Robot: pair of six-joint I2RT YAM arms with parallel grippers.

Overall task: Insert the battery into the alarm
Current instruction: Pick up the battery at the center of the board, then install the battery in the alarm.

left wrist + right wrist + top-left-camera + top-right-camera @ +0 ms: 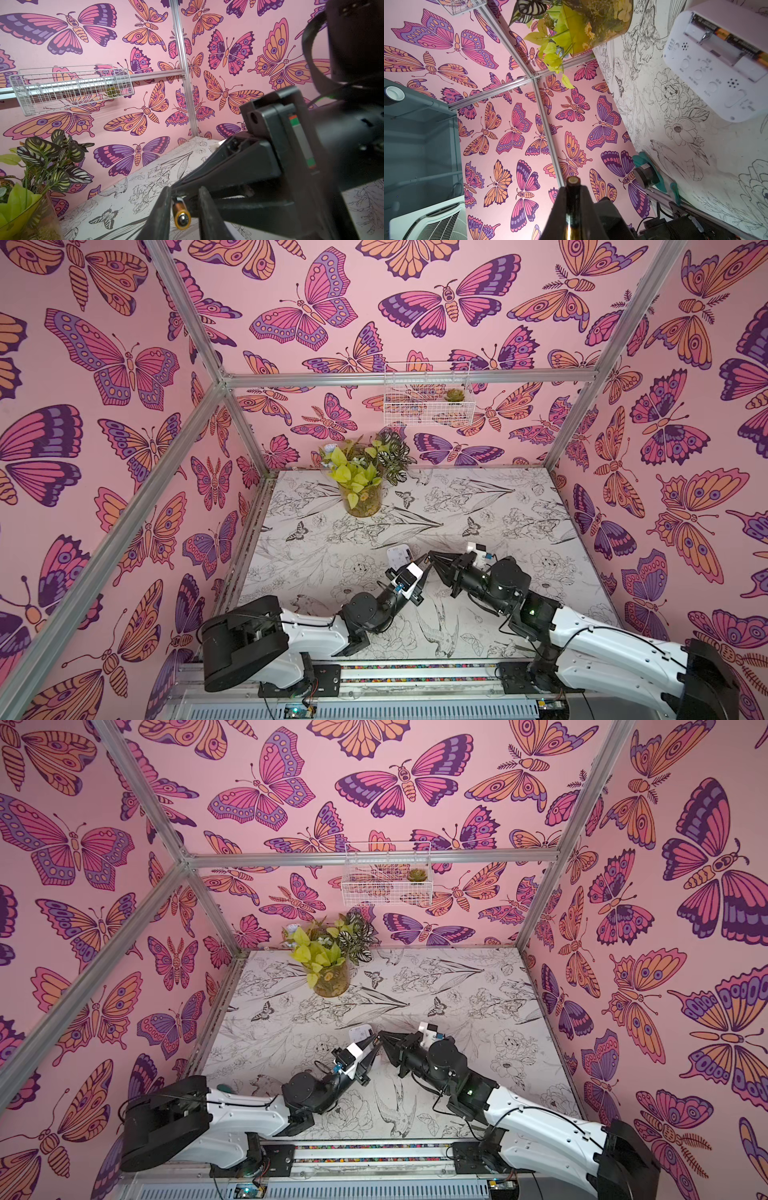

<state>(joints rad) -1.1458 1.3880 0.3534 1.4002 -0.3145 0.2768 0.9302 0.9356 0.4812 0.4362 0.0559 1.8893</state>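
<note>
In both top views the alarm point(398, 556) lies centrally on the surface point(519, 531). At the left wrist, our left end effector point(184, 197) flanks the battery point(182, 217); it is not clamped there. At the right wrist, the right end effector point(572, 190) clamps it; one bay looks empty, so insertion remains.

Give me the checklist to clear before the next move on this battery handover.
1. Right claw shut on the battery: ok.
2. Left claw straddling the battery's free end: ok.
3. Left claw gripping it firmly: not yet, a gap shows beside one finger.
4. Alarm lying back up on the table, compartment open: ok.
5. Bay beside the loaded cell looks free: ok.
</note>
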